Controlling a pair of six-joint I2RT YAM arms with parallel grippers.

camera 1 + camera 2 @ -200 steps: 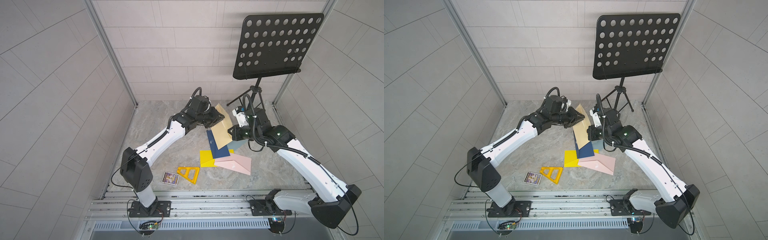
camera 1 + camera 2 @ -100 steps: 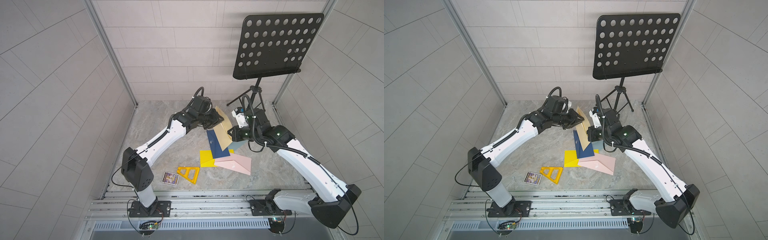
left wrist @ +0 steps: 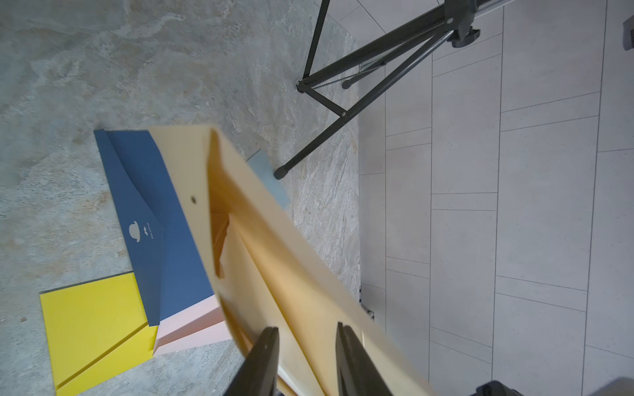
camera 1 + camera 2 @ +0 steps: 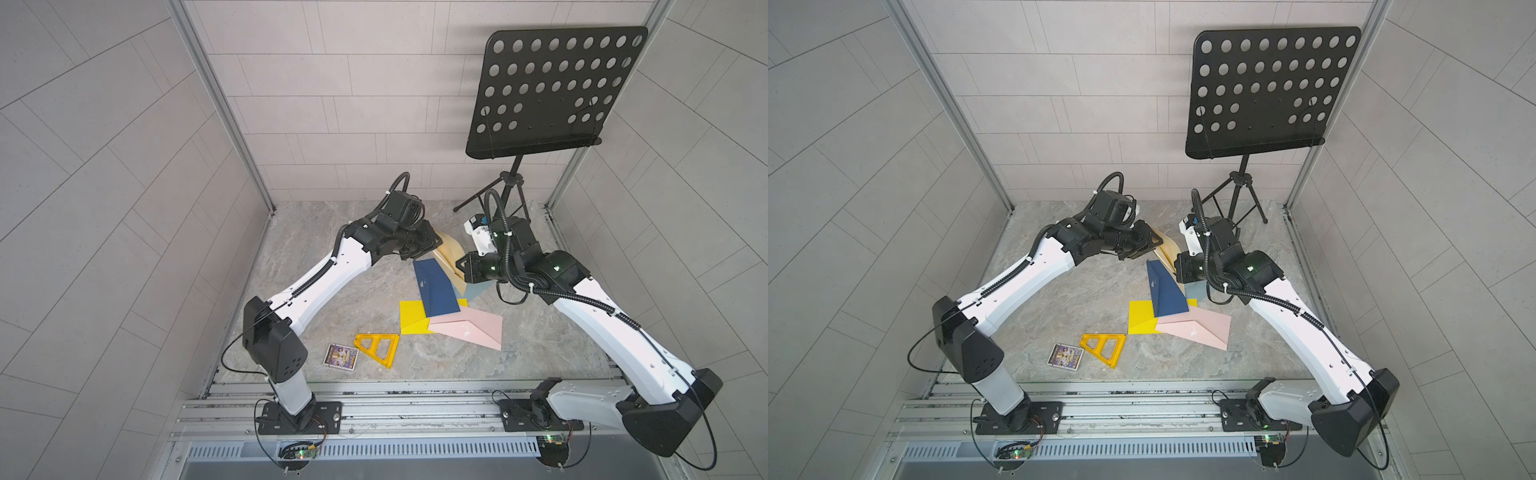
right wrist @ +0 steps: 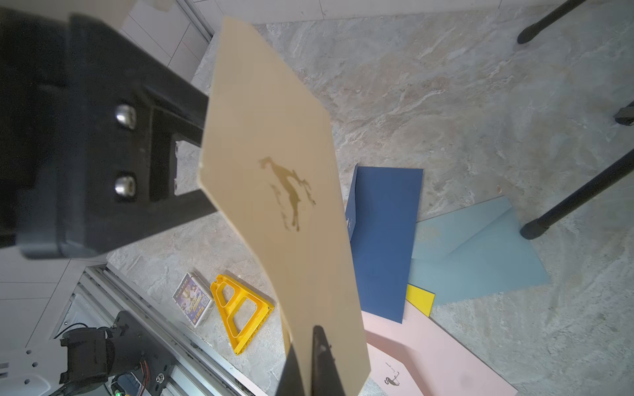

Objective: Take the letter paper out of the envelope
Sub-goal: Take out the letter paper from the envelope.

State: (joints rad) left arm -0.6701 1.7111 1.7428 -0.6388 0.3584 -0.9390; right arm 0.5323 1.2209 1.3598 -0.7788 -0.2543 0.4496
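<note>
Your right gripper [image 5: 308, 346] is clenched on one edge of the tan envelope [image 5: 274, 144]. It pinches the paper flat and holds it up off the table [image 4: 332, 257]. Your left gripper [image 3: 306, 327] stands partly open. Its two fingers [image 3: 266, 360] are clearly apart and the envelope's tan surface shows in the gap. You cannot tell whether either finger touches the paper; in the right wrist view both run in behind the envelope's opposite edge. The envelope's mouth gapes toward the left wrist camera. What looks like the letter paper [image 3: 247, 281], a paler folded layer, sits wholly inside it.

In both top views the tan envelope hangs between the two wrists, at about 1 o'clock from the blue envelope [image 4: 436, 291]. The blue one overlaps a yellow envelope [image 4: 411, 320] at its 7 o'clock and a pink envelope [image 4: 469, 328] at its 5 o'clock. A pale blue envelope [image 5: 480, 260] shows at its 3 o'clock. A yellow triangle [image 4: 376, 348] lies at 8 o'clock from the pile, with a small card box [image 4: 341, 356] just beside it at 9 o'clock. The music stand [image 4: 548, 91] rises at the table's 1 o'clock corner.
</note>
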